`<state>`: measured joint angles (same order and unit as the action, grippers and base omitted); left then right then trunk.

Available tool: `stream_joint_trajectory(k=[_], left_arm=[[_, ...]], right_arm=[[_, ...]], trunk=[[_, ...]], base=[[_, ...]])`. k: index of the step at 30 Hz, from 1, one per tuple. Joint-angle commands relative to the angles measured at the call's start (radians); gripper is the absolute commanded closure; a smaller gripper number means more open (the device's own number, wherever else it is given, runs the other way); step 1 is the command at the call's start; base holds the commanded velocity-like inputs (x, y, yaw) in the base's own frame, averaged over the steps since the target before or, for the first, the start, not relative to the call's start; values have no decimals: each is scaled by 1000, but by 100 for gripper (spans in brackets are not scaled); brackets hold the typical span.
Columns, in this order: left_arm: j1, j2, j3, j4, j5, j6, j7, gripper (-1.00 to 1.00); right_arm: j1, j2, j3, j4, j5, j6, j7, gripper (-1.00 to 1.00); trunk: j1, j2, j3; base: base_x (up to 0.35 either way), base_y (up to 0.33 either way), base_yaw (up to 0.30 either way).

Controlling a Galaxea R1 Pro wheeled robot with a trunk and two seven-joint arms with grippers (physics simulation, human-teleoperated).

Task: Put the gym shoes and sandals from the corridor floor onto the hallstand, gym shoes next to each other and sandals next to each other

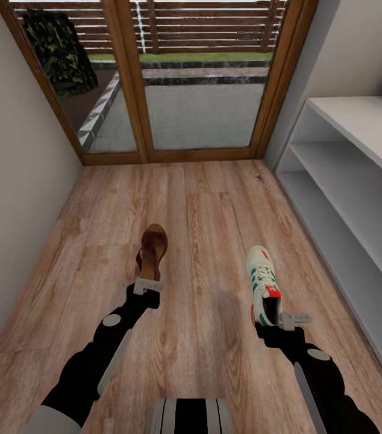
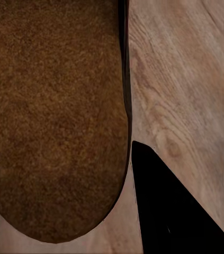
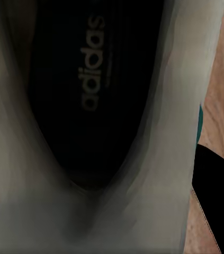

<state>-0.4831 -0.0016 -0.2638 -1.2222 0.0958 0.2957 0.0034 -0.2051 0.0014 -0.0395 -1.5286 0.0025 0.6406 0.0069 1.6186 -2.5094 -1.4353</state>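
While each gripper clamps a shoe heel for carrying, left gripper (image 1: 148, 284) holds the dark-brown flat leather sandal (image 1: 152, 248), right gripper (image 1: 282, 319) the white green-striped lace-up sneaker (image 1: 262, 283), both left of the white open-shelved hallstand (image 1: 360, 181).

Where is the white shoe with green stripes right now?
In the head view, the white lace-up sneaker with green stripes is right of the brown sandal, its heel at the right gripper, near the white shelf unit.

Both arms are glossy black with rounded segments and pale grey panels along the forearms, each with a round grey cap at a joint. The left hand (image 1: 149, 283) and right hand (image 1: 287, 318) end in light grey flat brackets. A grey-and-black ribbed trunk (image 1: 191, 416) shows below, with a grey shoulder shell.
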Motion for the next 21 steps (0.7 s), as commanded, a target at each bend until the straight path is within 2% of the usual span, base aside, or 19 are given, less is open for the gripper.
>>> stream_joint_trajectory(k=[1,15,21], left_arm=[[0,0,0,-2,7,6,-2,100],[0,0,0,-2,7,6,-2,100],[0,0,0,-2,7,6,-2,100]], right_arm=[[0,0,0,-1,0,5,1,100],[0,0,0,-1,1,5,-3,100],[0,0,0,-1,1,5,-4,100]], trunk=[[-1,0,5],[-7,3,81],[-10,5,109]], base=[[0,0,-136],[0,0,-116],[0,0,-7]])
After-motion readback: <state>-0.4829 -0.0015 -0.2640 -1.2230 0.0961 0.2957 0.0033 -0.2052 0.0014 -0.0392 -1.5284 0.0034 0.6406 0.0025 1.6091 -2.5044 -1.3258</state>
